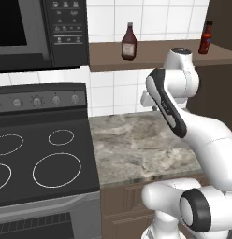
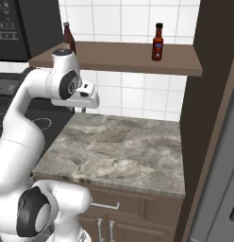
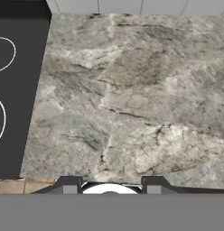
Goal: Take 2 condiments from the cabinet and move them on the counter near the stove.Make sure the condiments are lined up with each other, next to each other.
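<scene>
Nothing of my job is done yet. Both bottles are up on the shelf (image 2: 119,59) of the cabinet, and I have to bring them down.

The dark red bottle (image 1: 129,43) stands near the left end of the shelf, close to the microwave (image 1: 40,30). The red-orange bottle (image 2: 158,42) with the black cap stands near the right end, by the tall brown side panel (image 2: 211,94). They are well apart from each other, and both stand up straight.

The surface (image 3: 132,99) below the shelf is grey stone. I am looking straight down at it from my hand. The stove (image 1: 40,154) touches its left edge, so that left edge is where the bottles should end up, side by side in a line.

My jaws (image 3: 109,185) hang over the surface, pointing down at it. The two dark tips are apart, so I think the jaws are open, and I see nothing between them. My hand (image 2: 83,94) is lower than the shelf and not near either bottle.

So all of it is left to do. I must reach up, take one bottle, and set it by the stove. Then I must go back for the other and put it right next to the first. The dark red one looks nearer to my hand, so it may be the easier one to start with.
</scene>
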